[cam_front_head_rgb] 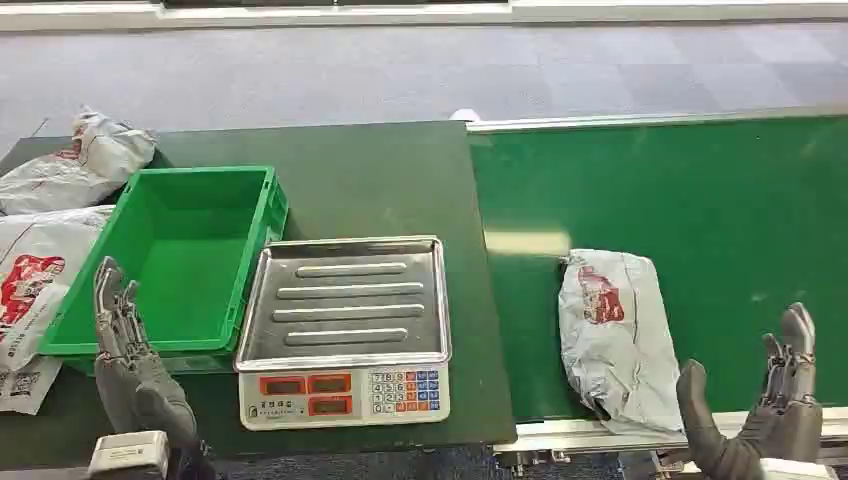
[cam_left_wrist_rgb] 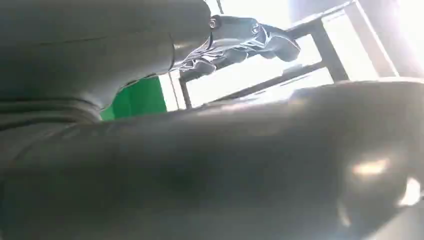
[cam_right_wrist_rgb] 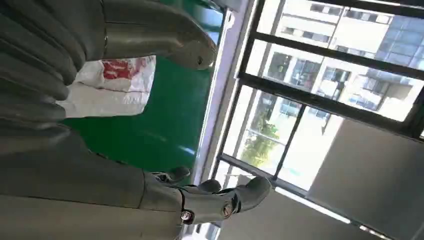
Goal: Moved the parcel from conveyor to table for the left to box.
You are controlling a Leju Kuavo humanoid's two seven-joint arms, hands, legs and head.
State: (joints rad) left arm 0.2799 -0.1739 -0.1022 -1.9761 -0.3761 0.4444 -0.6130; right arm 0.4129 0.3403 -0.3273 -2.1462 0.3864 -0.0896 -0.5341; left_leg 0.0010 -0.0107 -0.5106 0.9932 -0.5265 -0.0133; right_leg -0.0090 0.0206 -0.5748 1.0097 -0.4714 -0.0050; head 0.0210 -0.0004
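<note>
Fingers (cam_front_head_rgb: 797, 345) of the right hand (cam_front_head_rgb: 770, 415) stand spread and empty just beside the parcel (cam_front_head_rgb: 615, 325), a crinkled grey plastic bag with a red print lying on the smooth green conveyor (cam_front_head_rgb: 720, 220); the left hand (cam_front_head_rgb: 128, 355) is likewise spread, holding nothing. Beyond it on the dark green table (cam_front_head_rgb: 380, 170) sit a scale (cam_front_head_rgb: 345, 330) with a ribbed steel tray and an open green plastic crate (cam_front_head_rgb: 180, 255). Other wrinkled mailer bags (cam_front_head_rgb: 60, 190) lie furthest left.

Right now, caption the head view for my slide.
Open right hand beside a parcel on the conveyor; scale and empty green bin wait on the table.
</note>
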